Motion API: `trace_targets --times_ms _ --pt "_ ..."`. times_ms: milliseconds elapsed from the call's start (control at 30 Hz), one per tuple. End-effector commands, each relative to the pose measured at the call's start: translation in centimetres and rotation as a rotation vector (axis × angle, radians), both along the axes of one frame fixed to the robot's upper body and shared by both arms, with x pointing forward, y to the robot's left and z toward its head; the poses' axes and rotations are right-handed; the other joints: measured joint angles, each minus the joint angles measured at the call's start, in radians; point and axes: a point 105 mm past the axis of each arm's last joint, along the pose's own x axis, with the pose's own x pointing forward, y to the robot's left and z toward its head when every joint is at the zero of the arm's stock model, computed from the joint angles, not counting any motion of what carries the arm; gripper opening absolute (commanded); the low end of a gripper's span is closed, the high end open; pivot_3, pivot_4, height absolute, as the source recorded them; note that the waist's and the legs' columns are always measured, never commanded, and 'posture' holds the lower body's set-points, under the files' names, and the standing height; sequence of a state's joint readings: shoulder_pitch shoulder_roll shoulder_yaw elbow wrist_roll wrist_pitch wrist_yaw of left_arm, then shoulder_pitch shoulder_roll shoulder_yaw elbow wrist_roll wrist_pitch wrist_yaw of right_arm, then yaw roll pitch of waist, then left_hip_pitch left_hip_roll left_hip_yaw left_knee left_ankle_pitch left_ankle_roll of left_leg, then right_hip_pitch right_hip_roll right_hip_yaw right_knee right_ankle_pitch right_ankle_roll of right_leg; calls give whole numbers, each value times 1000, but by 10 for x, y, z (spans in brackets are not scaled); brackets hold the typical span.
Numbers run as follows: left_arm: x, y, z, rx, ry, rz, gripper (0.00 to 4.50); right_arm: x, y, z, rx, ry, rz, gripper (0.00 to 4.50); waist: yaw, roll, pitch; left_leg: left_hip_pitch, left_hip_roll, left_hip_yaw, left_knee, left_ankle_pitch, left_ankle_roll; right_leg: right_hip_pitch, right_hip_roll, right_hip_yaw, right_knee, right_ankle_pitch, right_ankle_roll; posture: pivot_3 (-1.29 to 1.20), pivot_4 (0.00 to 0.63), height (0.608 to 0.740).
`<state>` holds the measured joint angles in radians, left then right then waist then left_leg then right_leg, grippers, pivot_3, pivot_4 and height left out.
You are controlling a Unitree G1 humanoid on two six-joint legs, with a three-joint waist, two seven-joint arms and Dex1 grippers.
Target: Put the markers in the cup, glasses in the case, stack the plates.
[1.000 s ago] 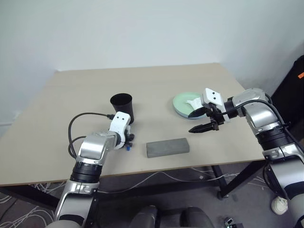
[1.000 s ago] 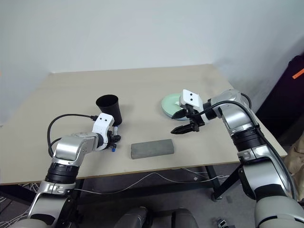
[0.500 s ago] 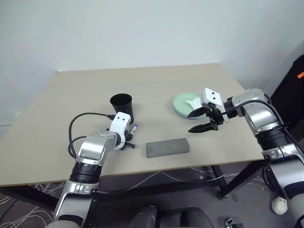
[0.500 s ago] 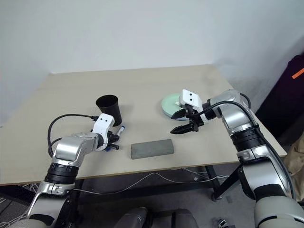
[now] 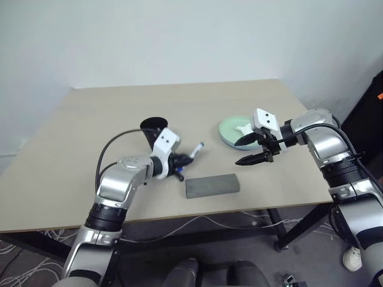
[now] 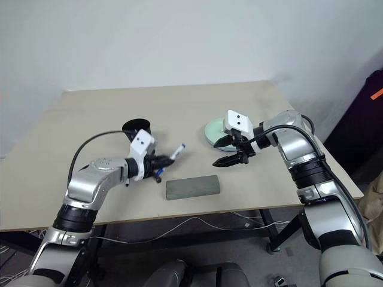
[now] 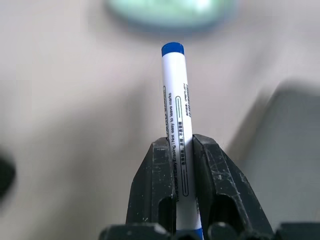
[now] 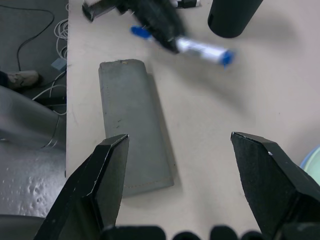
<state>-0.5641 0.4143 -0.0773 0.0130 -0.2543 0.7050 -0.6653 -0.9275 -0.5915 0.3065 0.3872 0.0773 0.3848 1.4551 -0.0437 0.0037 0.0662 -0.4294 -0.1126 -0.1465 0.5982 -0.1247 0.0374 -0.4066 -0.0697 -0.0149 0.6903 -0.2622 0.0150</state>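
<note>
Now the left gripper [image 5: 178,160] is clamped on the blue marker [image 5: 192,152], holding it above the table [image 5: 90,125], its free end slanting up toward 2 o'clock. Just behind the wrist, at about 10 o'clock from it, stands the cup [image 5: 151,126]. Below the marker, at 5 o'clock, the case [image 5: 212,185] lies flat. At 3 o'clock the right gripper [image 5: 251,149] hangs with jaws spread wide and empty, just in front of the stacked plates [image 5: 230,128].
</note>
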Motion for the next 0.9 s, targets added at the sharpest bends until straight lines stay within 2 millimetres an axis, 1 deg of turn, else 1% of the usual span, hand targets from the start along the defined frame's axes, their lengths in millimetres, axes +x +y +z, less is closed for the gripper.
trace_targets --times_ms 33,133,233,300,367,433,500,600,700,900 --pt "24 7 45 -46 -217 113 132 1 4 15 20 -51 19 3542 0 0 0 0 0 0 0 0 0 0 0 0 0 0 0 0 0 740" --pt "41 14 67 -103 -333 218 132 1 4 14 22 -50 19 3542 0 -1 0 0 0 0 0 0 0 0 0 0 0 0 0 0 0 740" --pt "54 24 85 -136 -418 312 132 1 5 14 23 -48 20 3542 -1 -1 0 0 0 1 0 0 0 2 0 0 0 0 1 0 0 740" --pt "62 35 101 -146 -509 395 132 0 5 14 24 -46 19 3542 -1 -1 0 0 0 1 0 0 0 2 1 0 0 0 1 0 0 740" --pt "68 45 111 -168 -558 454 132 0 5 14 25 -45 20 3542 0 -1 0 0 0 1 1 0 0 2 1 0 0 0 1 0 0 740" --pt "73 56 116 -186 -593 500 132 0 5 14 25 -45 21 3542 0 -1 0 0 0 1 1 0 0 2 1 0 0 0 1 0 0 740" --pt "77 65 115 -199 -615 531 132 0 5 15 25 -44 21 3542 0 -1 0 0 0 1 1 0 0 2 0 0 0 0 1 0 0 740" --pt "79 73 111 -196 -636 560 132 -1 4 15 25 -43 21 3542 -1 -1 0 0 0 1 1 0 0 2 1 0 0 1 1 0 0 740" --pt "80 78 100 -189 -633 566 132 -1 4 14 24 -41 21 3542 0 -2 0 0 0 1 2 0 0 2 1 -1 0 1 2 0 0 740" --pt "80 80 74 -173 -609 566 132 -2 4 15 23 -39 22 3542 0 -2 0 0 -1 1 2 0 1 2 1 -1 0 1 2 0 0 740"
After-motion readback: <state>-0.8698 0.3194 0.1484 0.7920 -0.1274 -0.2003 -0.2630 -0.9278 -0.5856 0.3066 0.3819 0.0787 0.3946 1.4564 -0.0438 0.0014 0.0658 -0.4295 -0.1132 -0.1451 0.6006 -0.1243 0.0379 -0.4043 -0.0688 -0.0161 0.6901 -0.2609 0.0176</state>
